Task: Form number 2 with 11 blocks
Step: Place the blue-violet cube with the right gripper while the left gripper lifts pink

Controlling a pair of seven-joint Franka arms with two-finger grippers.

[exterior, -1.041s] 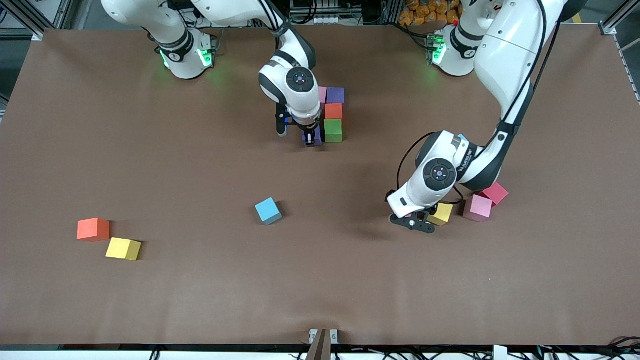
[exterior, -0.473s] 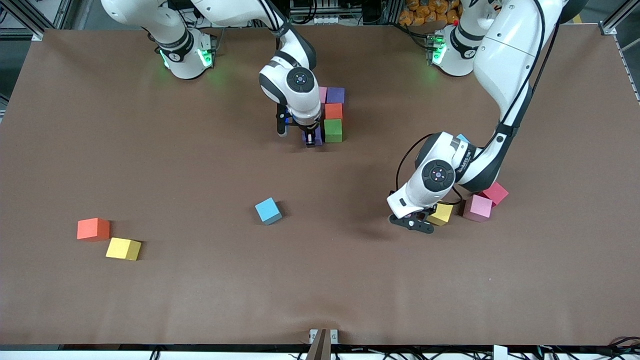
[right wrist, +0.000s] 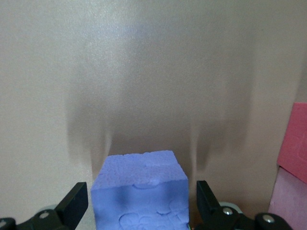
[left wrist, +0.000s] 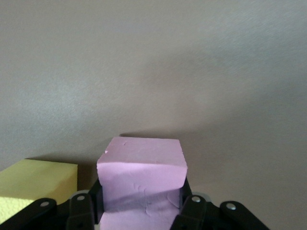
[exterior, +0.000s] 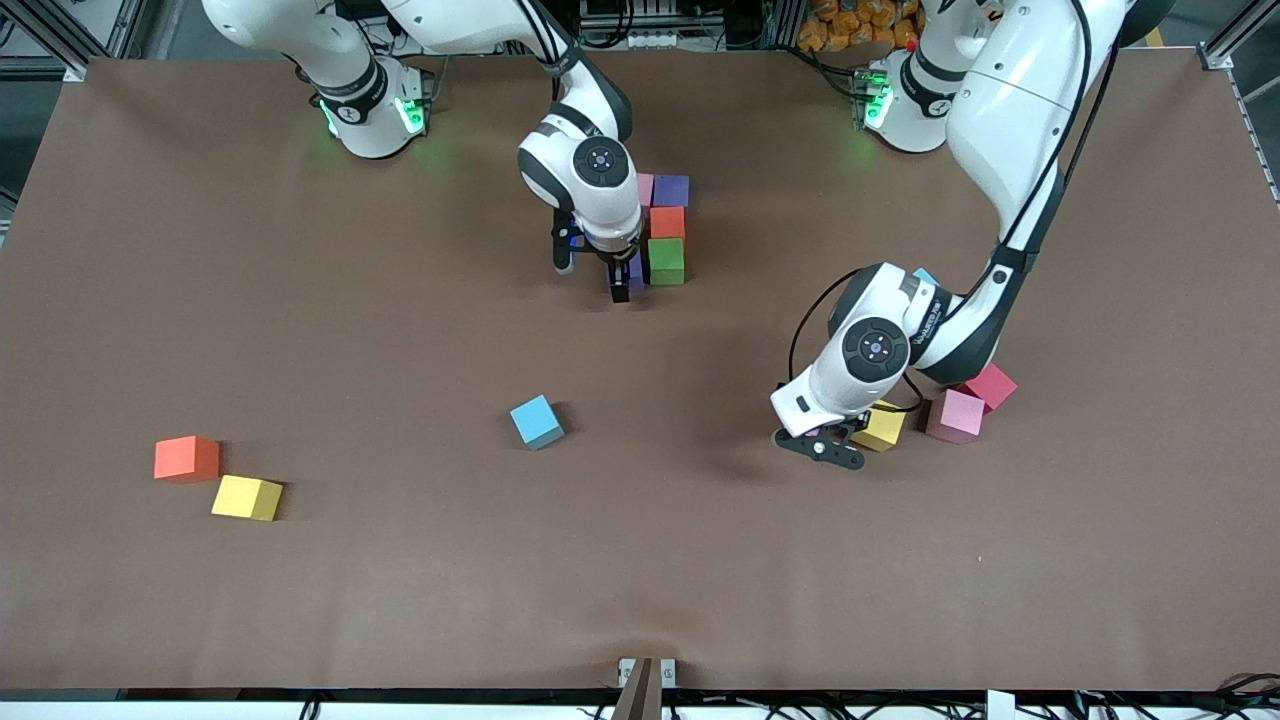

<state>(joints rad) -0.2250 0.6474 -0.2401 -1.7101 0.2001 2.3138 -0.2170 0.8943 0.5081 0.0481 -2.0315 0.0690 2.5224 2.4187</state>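
beside the yellow block (left wrist: 33,184), left hand (left wrist: 139,211) grips pink block (left wrist: 141,177).

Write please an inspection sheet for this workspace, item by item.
Surface: brown matte table, flat.
Job's things: cluster of pink, purple, red and green foam cubes near the arms' bases; purple foam cube beside it; light blue cube, orange cube, yellow cube loose nearer the camera; second yellow cube, loose pink cube, rose-red cube by the left gripper.
Clutter: nothing seen.
Grippers: left gripper shut on held pink cube; right gripper open around the purple foam cube.
Cables: black cable looped at the left wrist.
Surroundings: metal frame post at a corner.
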